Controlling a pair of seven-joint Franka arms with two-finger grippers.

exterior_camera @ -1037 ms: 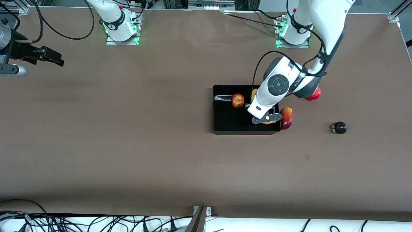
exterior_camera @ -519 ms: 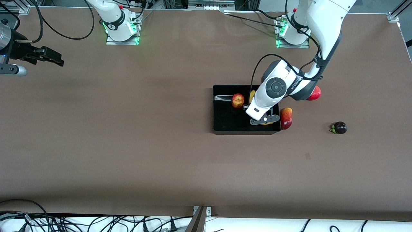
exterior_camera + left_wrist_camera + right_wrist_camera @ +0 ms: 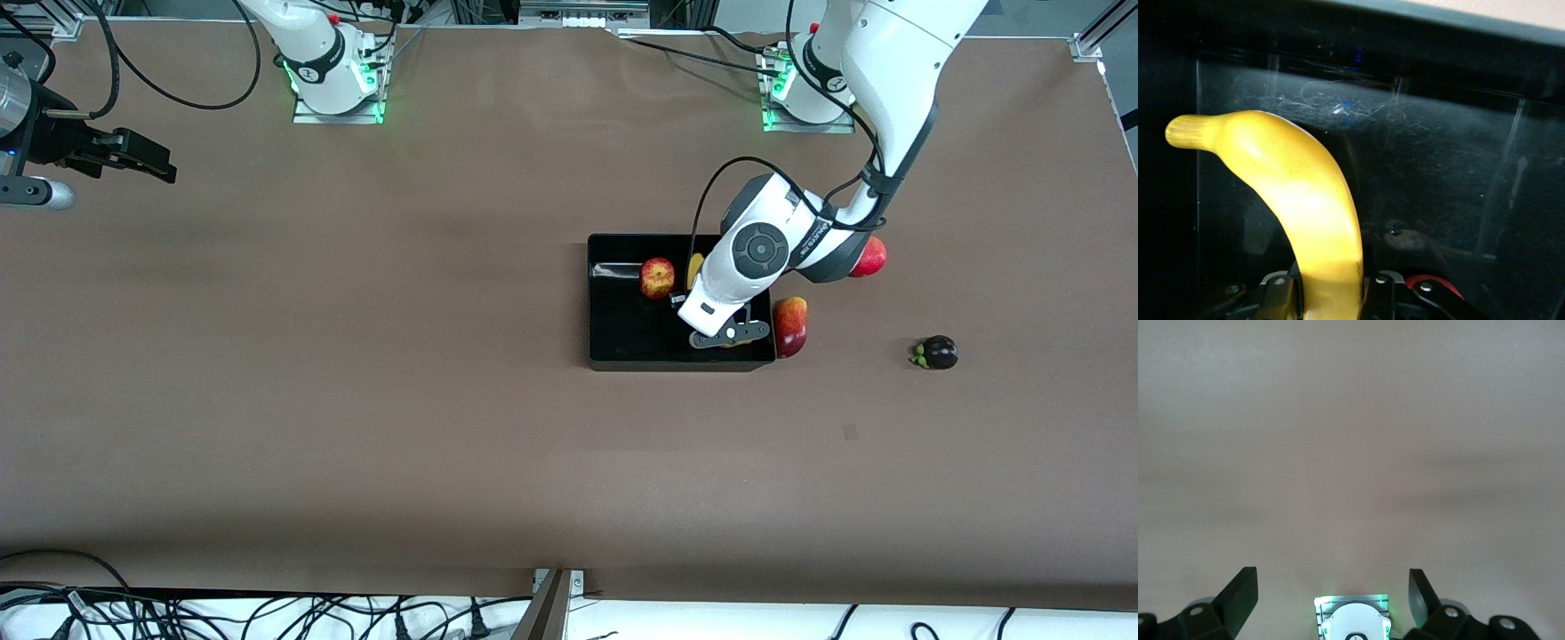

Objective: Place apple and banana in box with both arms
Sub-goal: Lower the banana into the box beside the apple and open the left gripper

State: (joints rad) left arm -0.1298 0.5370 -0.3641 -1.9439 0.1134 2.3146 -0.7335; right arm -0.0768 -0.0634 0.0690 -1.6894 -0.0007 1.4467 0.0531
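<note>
From the front, the left gripper [image 3: 725,335] is down inside the shallow glossy black plastic box [image 3: 622,338], clamped on the long curved yellow banana [image 3: 694,265], whose long axis runs toward the bases. A small red-and-yellow mottled apple [image 3: 657,277] lies in the box beside it. A dark-red and orange mango-like fruit [image 3: 790,325] touches the box's outer wall.

Left wrist view: the fingers [image 3: 1281,297] pinch the banana [image 3: 1305,213], its tip pointing at the box wall [image 3: 1418,40].

Right wrist view: the waiting right gripper [image 3: 1331,590] hangs spread apart over bare table [image 3: 1351,453].

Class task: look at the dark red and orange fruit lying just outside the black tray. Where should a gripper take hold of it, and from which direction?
Grip the mango-like fruit across its narrow middle, coming straight down from above. It lies lengthwise against the box wall, so close square to that wall, probably nudging it clear first.
</note>
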